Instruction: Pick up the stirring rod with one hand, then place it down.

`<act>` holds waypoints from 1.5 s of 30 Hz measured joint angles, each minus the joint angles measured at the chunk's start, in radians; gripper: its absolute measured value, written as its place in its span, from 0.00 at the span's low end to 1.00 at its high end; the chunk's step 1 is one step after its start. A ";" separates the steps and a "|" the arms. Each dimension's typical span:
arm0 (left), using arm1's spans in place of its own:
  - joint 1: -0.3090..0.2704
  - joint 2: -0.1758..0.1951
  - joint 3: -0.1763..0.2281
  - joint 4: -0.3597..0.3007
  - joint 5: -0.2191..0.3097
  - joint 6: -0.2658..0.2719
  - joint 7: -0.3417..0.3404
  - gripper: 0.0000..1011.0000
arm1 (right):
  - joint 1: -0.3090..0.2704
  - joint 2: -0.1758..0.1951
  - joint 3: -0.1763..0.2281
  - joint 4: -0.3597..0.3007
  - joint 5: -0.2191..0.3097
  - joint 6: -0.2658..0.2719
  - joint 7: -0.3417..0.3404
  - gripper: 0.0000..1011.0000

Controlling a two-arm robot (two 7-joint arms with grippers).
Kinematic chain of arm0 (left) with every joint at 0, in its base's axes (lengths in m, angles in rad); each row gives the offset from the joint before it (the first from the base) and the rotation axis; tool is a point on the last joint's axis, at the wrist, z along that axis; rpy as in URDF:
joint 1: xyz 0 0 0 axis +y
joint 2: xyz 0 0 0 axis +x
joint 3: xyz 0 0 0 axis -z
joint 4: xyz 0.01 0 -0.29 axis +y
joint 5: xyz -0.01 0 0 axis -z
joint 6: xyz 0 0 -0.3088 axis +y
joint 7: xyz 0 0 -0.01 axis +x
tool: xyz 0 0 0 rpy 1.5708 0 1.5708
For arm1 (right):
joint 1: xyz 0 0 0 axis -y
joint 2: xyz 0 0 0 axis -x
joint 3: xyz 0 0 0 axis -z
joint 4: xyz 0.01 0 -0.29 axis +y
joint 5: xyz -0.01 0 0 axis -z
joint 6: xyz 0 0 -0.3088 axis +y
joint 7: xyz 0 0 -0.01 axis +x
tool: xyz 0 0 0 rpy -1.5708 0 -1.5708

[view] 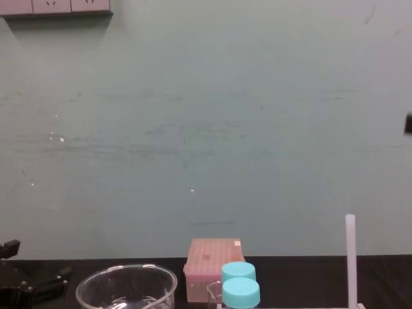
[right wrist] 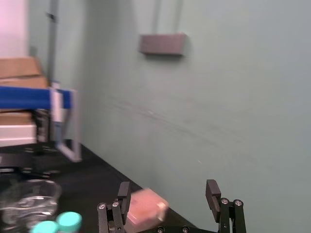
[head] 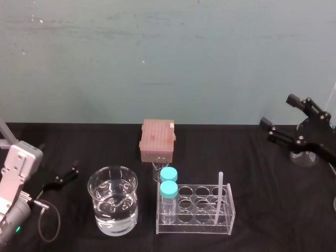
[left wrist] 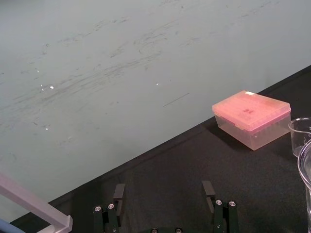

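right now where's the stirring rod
In the head view the stirring rod stands upright at the right end of the clear rack, right of the blue-capped bottles.

Translucent stirring rod [head: 219, 197], glossy glass beaker [head: 100, 210], matt table [head: 236, 149]

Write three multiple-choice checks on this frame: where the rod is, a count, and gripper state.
1. Where is the rod?
A. lying on the table
B. standing in the rack
C. in the water glass

2. How many blue-capped bottles are there?
A. one
B. two
C. four

3. The left gripper and right gripper are:
A. both open and empty
B. both shut
C. one shut on the rod

Answers:
1. B: the rod stands upright at the rack's right end.
2. B: two blue caps show at the rack's left end.
3. A: each wrist view shows the fingers apart with nothing between them.
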State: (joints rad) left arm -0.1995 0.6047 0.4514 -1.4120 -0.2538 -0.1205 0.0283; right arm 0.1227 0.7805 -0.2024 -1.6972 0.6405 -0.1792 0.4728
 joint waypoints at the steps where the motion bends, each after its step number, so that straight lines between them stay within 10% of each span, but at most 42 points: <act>1: 0.000 0.000 0.000 0.000 0.000 0.000 0.000 0.99 | -0.004 0.012 0.010 -0.008 0.013 -0.004 0.028 0.99; 10: 0.000 0.000 0.000 0.000 0.000 0.000 0.000 0.99 | -0.030 0.091 0.044 -0.042 0.074 -0.024 0.234 0.99; 19: 0.000 0.000 0.000 0.000 0.000 0.000 0.000 0.99 | -0.030 0.138 -0.032 -0.055 -0.011 0.000 0.344 0.99; 45: 0.000 0.000 0.000 0.000 0.000 0.000 0.000 0.99 | 0.076 -0.033 -0.202 0.072 -0.140 0.103 0.238 0.99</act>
State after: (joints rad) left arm -0.1995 0.6047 0.4514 -1.4120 -0.2539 -0.1206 0.0283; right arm 0.1991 0.7474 -0.4040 -1.6250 0.5005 -0.0758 0.7107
